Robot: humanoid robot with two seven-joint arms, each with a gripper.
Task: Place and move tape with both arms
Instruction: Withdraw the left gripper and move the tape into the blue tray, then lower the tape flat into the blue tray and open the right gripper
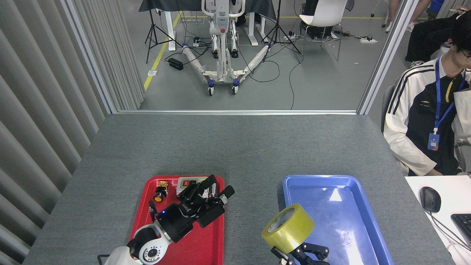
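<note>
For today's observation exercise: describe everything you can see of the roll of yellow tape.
The tape is a wide roll of glossy, translucent yellow packing tape with a pale inner core. It sits tilted, its open hole facing up and left, over the near left edge of the blue tray. The right gripper holds it from below with black fingers.
</note>
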